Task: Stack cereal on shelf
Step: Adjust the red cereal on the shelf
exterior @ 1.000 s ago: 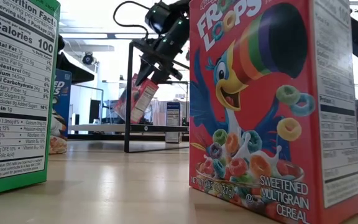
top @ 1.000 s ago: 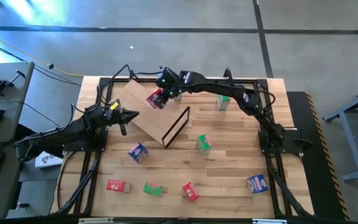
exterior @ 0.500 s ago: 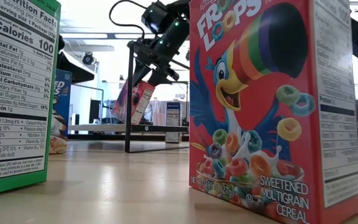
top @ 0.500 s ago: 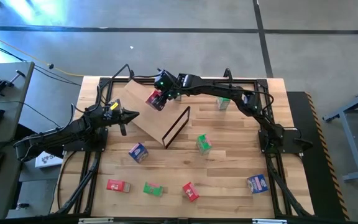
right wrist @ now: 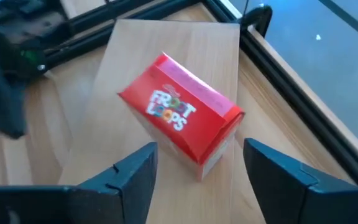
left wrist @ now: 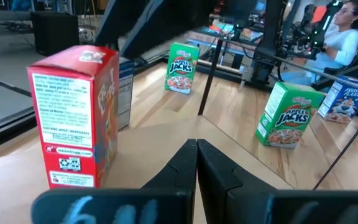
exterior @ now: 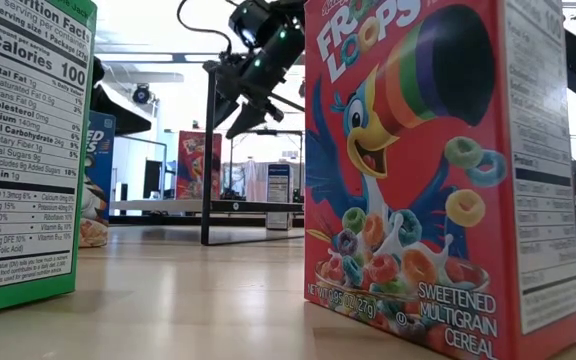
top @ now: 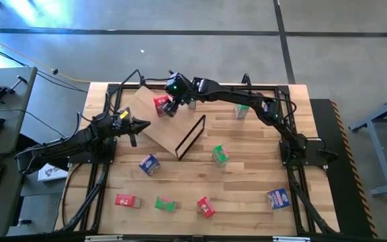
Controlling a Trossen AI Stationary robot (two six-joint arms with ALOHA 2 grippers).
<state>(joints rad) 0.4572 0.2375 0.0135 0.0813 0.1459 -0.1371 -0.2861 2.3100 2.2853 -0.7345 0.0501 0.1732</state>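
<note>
Surrounding shelf [top: 154,115], loose cereal boxes [top: 220,155]

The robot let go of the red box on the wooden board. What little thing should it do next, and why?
Probably lift the right gripper straight up and away. Its fingers are open either side of the small red cardboard cereal box, which stands free on the light-tan plywood shelf panel, so lifting avoids knocking it.

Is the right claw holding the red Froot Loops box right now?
No: in the right wrist view the right claw stands open, its fingers apart from the red cardboard Froot Loops box resting on the light-tan plywood shelf.
</note>
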